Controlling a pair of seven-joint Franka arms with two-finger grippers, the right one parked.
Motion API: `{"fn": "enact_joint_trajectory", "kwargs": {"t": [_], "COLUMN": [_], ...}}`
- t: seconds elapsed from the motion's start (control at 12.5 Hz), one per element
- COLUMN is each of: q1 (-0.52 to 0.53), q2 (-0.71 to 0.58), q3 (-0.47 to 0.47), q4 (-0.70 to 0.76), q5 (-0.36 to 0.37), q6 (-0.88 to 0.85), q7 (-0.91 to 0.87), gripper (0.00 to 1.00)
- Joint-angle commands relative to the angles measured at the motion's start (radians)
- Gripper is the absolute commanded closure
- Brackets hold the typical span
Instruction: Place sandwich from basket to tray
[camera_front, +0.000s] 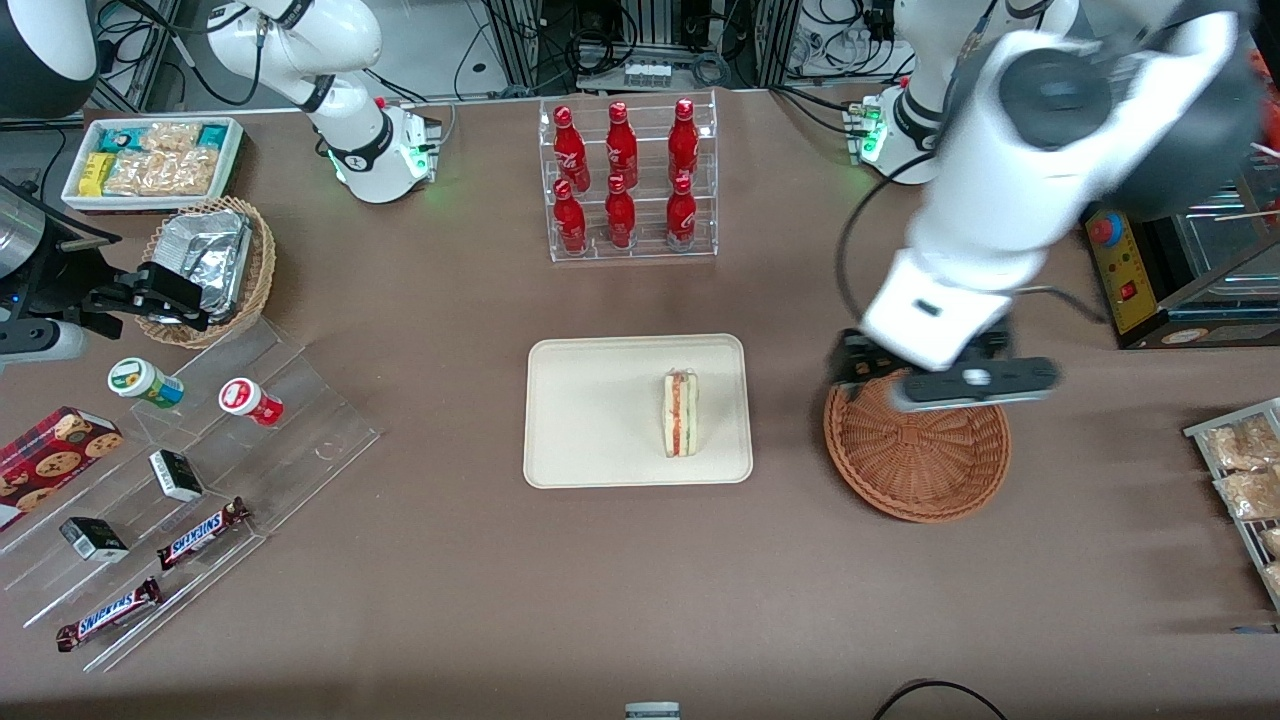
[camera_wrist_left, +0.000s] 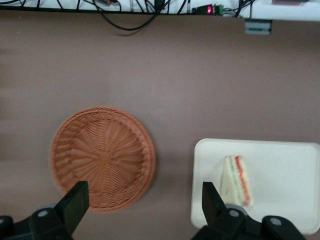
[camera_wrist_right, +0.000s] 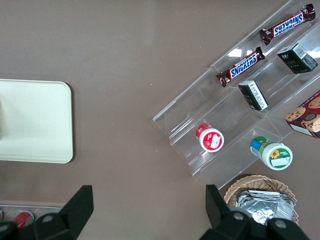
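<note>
The sandwich (camera_front: 681, 413) lies on the cream tray (camera_front: 590, 420), on the part of the tray nearest the working arm's end of the table. It also shows in the left wrist view (camera_wrist_left: 237, 180) on the tray (camera_wrist_left: 285, 165). The reddish-brown wicker basket (camera_front: 920, 460) stands beside the tray and has nothing in it; it also shows in the left wrist view (camera_wrist_left: 102, 157). My left gripper (camera_front: 858, 372) hovers above the basket's rim, at the edge farther from the front camera. In the left wrist view the gripper (camera_wrist_left: 145, 200) is open and holds nothing, its black fingers (camera_wrist_left: 75, 200) wide apart.
A clear rack of red bottles (camera_front: 628, 180) stands farther from the front camera than the tray. Toward the parked arm's end are a tan basket with foil (camera_front: 210, 265), a white snack bin (camera_front: 150, 160) and a clear stepped display (camera_front: 190, 470). Snack packets (camera_front: 1245, 470) lie at the working arm's end.
</note>
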Motion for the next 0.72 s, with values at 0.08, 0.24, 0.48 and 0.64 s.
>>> {"fn": "enact_joint_trajectory", "kwargs": {"t": [0.08,0.24,0.48,0.64], "q1": [0.111,0.159,0.171,0.178], "q2": [-0.104,-0.163,-0.216,-0.259], "q3": [-0.014,-0.01,-0.004,-0.004], "q4": [-0.052,-0.103,-0.138,-0.178], "q5": [-0.035,-0.097,-0.102,-0.102], "q6": [-0.09,-0.136,-0.189,-0.22], "q7": [0.174,0.283,0.331,0.333], "gripper": [0.0,0.0,0.0,0.0]}}
